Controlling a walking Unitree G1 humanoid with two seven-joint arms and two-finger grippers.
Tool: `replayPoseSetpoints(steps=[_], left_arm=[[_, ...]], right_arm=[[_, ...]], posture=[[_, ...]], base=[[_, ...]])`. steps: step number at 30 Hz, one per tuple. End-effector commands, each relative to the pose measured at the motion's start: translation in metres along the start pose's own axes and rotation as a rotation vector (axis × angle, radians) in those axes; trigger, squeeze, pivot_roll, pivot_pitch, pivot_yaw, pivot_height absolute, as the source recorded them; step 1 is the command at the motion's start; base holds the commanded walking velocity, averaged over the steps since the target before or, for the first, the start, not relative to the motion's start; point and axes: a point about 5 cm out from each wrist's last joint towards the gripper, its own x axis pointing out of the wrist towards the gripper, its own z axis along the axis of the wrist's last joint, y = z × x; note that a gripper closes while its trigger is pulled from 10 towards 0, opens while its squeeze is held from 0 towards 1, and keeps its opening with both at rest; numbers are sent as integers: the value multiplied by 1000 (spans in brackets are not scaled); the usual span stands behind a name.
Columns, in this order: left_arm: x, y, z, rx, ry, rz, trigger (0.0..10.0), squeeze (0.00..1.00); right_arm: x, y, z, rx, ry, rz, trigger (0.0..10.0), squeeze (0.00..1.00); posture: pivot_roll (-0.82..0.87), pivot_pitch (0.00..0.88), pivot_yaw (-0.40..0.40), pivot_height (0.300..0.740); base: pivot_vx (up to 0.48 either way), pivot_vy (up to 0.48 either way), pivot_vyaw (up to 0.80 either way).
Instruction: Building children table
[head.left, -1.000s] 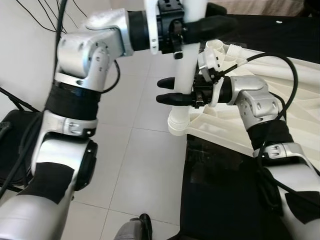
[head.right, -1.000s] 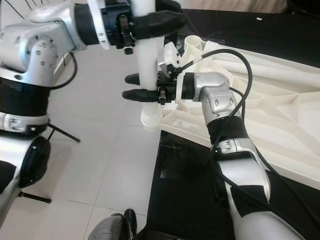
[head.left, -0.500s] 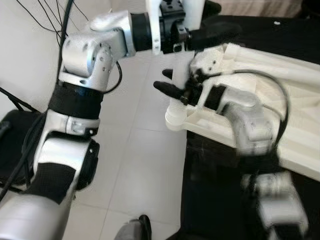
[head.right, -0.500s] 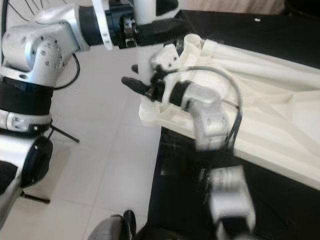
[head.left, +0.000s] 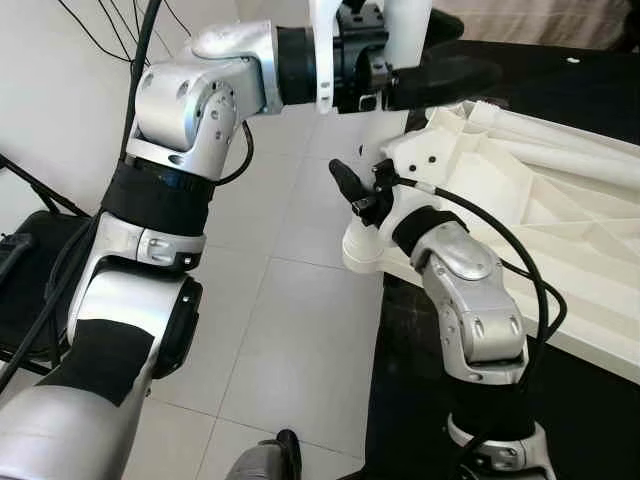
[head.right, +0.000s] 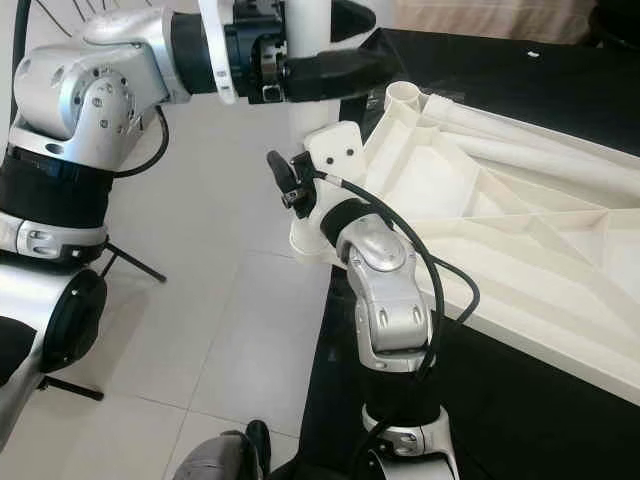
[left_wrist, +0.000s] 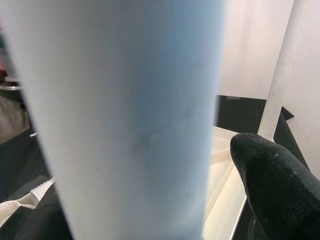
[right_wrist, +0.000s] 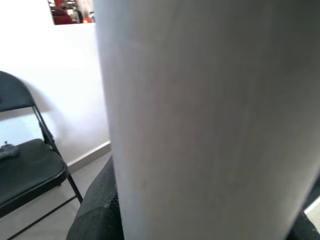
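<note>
A white table leg (head.left: 408, 18) stands upright with its foot in a corner socket (head.left: 362, 250) of the upturned white table top (head.left: 520, 200). My left gripper (head.left: 462, 45) is open around the leg high up. In the left wrist view the leg (left_wrist: 125, 115) sits close, with one black finger (left_wrist: 275, 185) beside it. My right gripper (head.left: 352, 190) is shut on the same leg just above the socket, its fingers sticking out to the left. In the right wrist view the leg (right_wrist: 210, 110) is pressed up close.
The table top lies on a black surface (head.left: 420, 400) at the right. A second corner socket (head.right: 403, 95) stands further back. Pale tiled floor (head.left: 290, 330) spreads below. A black folding chair (right_wrist: 25, 170) stands by the white wall at the left.
My right arm has swung round: its elbow now points toward me and the wrist has turned about the leg, still low on it. The left gripper has loosened its hold.
</note>
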Motion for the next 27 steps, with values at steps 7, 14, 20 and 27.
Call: replayPoseSetpoints(steps=[7, 14, 20, 27], left_arm=[[0, 1, 0, 7, 15, 2, 0, 0], [1, 2, 1, 11, 15, 6, 0, 0], [0, 1, 0, 11, 17, 3, 0, 0], [0, 0, 1, 12, 17, -3, 0, 0]], right_arm=[[-10, -15, -29, -2, 186, -143, 314, 0], [-9, -19, -25, -16, 183, -141, 10000, 0], [-4, -19, -20, -25, 145, -61, 10000, 0], [12, -26, -9, 44, 31, 243, 10000, 1000]], posture=[[115, 250, 44, 740], [114, 243, 41, 740], [117, 240, 34, 740], [123, 242, 33, 740]], base=[[0, 0, 0], [0, 0, 0], [0, 0, 0], [0, 0, 0]])
